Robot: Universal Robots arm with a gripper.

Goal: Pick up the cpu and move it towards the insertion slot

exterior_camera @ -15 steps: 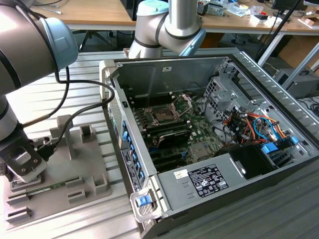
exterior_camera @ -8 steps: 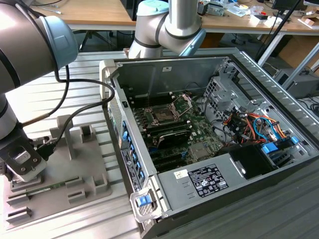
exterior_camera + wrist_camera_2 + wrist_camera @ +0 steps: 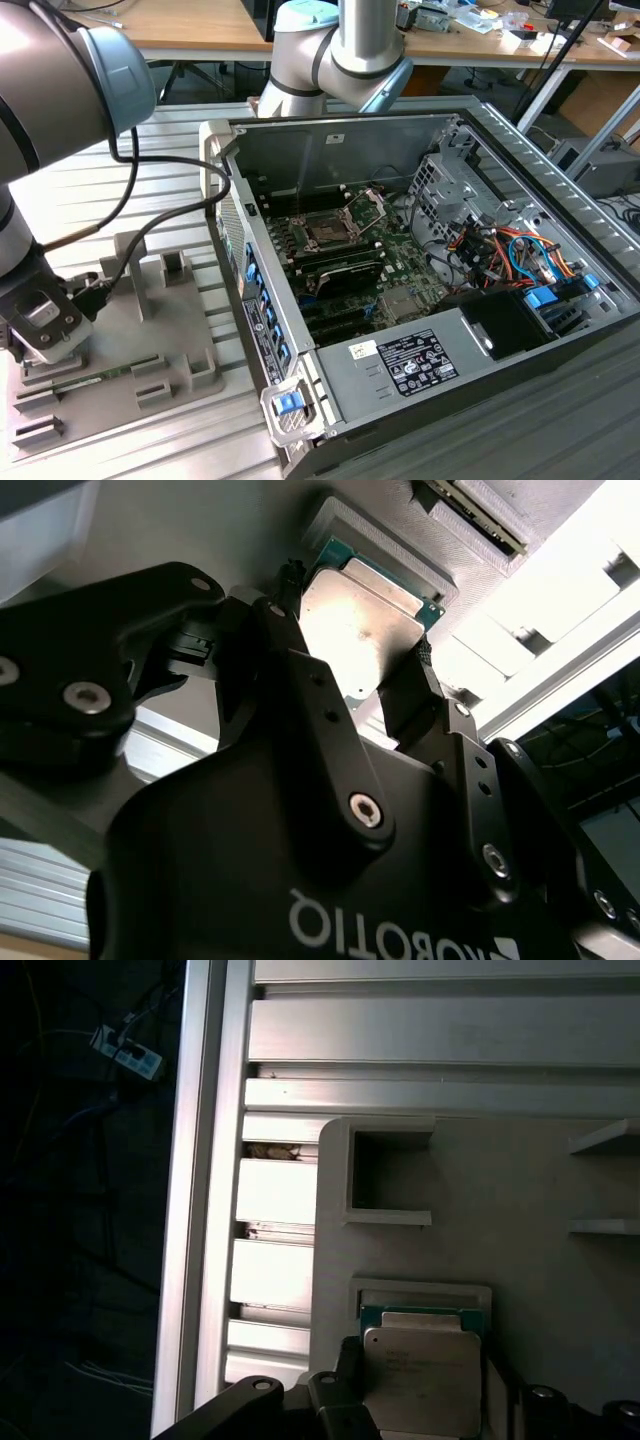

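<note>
Pincer [image 3: 357, 618]: you have it clamped on two edges of the cpu [image 3: 422, 1372].
Cpu: between your jaws, at the grey tray [image 3: 500, 1180] recess.

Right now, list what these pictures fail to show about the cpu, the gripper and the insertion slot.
grey tray: in the exterior view, the gripper covers the corner beneath it.
cpu: in the first wrist view, one end is covered by the gripper and cut by the picture edge.
insertion slot: in the exterior view, too small and dark to judge its contacts.
</note>
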